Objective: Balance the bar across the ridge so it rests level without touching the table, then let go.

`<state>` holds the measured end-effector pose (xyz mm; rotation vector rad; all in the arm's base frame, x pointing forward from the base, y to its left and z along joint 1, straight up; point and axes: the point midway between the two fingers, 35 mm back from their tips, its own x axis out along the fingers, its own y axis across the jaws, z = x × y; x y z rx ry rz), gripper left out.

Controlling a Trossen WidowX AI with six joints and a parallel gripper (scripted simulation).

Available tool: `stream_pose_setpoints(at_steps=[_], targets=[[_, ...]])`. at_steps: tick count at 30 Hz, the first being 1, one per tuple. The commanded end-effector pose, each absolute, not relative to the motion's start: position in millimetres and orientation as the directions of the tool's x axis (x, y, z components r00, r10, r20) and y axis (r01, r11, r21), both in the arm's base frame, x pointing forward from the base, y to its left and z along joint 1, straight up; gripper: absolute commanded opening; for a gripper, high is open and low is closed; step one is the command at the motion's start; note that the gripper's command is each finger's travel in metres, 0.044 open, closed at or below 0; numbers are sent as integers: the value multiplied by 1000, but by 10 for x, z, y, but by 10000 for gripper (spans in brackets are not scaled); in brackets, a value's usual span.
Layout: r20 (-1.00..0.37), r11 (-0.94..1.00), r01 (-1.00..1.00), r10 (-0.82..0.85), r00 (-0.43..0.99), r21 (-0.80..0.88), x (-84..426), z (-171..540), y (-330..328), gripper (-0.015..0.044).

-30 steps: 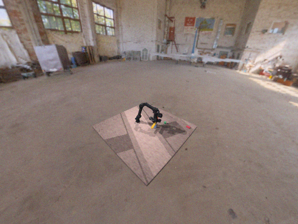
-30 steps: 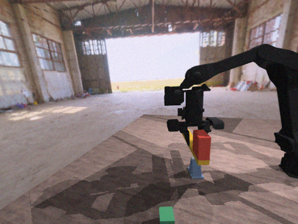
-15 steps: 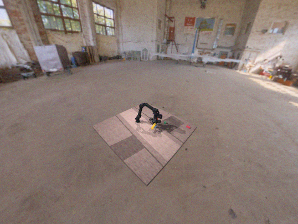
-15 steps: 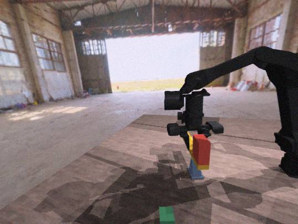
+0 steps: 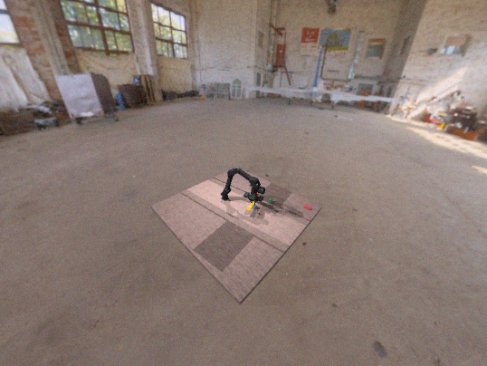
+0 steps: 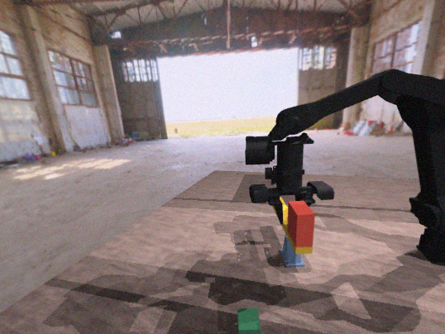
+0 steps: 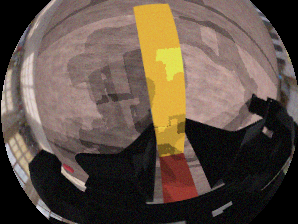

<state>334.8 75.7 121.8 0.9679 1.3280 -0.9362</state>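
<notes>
My gripper is shut on the yellow bar, with a finger on each side of it. A red block stands on the bar's end nearest the exterior camera. The blue ridge stands on the table under the bar. Its top is hidden behind the bar in the exterior view, so contact between them cannot be told for certain. The bar's ends look clear of the table. Its exact tilt cannot be told.
A green block lies on the table on the side toward the exterior camera. A small red piece lies near the table's right corner. The arm's base stands at the other side. Dark shadows cross the tabletop.
</notes>
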Motion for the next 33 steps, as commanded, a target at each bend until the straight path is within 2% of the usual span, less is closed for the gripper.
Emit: stream_pose_setpoints(at_steps=[1, 33], targets=[[-999, 339, 940, 7, 32, 33, 3353, 1217, 764, 0], [-999, 339, 940, 7, 32, 33, 3353, 1190, 766, 0]])
